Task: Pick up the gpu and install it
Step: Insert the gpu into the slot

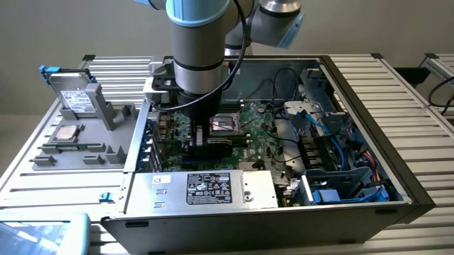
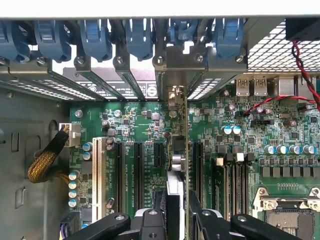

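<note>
- the tool (image 2: 176, 220) is pinching the gpu (image 2: 179, 150) by its upper edge, its two dark fingers (image 2: 159, 212) pressed against either face, so the thin card stands on edge and can meet a slot squarely.
- the gpu sits inside the open computer case (image 1: 354, 79), upright over the green motherboard (image 2: 140, 130), lined up with the long black expansion slots (image 2: 120, 170); whether it is already seated in one cannot be told.
- its metal bracket (image 2: 175, 75) points toward the case's rear wall, among the row of blue slot latches (image 2: 140, 37), which reads as the reason for this orientation: the bracket end has to land in the rear opening.
- the arm (image 1: 202, 53) reaches straight down into the case, judged to keep the card vertical.
- the wrist view gives the alignment: card edge-on, slots running parallel on both sides, the white slot (image 2: 97, 175) and the cpu socket (image 2: 287, 210) set apart from it.
- the exterior view gives the surroundings: the power supply (image 1: 206, 188) at the near edge, blue cables (image 1: 333, 127) on the exterior view's right, and a grey parts holder (image 1: 85, 122) with a silver drive (image 1: 76, 100) on the tabletop (image 1: 64, 180) at the exterior view's left.
</note>
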Motion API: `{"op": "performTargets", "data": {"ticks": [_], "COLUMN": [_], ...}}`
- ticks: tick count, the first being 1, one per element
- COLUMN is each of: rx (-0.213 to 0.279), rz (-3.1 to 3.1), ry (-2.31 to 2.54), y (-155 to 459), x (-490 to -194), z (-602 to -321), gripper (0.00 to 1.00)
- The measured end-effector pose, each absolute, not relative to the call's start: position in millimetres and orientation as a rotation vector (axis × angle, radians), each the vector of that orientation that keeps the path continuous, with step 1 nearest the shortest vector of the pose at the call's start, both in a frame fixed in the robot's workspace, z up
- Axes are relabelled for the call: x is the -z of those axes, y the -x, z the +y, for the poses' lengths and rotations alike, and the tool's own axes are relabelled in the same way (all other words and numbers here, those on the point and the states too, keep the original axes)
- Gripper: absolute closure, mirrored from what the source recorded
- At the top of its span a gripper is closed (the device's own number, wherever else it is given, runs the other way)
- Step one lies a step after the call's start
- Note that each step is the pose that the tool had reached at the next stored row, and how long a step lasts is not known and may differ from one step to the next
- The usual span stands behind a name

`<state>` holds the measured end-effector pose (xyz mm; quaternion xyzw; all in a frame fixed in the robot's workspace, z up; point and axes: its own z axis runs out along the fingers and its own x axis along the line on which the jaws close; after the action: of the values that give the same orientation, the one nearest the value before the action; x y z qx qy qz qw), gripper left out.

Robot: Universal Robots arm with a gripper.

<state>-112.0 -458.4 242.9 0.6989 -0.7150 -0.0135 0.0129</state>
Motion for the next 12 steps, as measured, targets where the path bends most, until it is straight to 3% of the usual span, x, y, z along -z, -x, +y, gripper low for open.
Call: {"op": "performTargets", "data": {"ticks": [12], "rx": [0.033], "rz": [-2.232], "ry": [-2.182], "y": [113.0], "x": [-242.6], "z": [-458.4], "gripper": [0.72]}}
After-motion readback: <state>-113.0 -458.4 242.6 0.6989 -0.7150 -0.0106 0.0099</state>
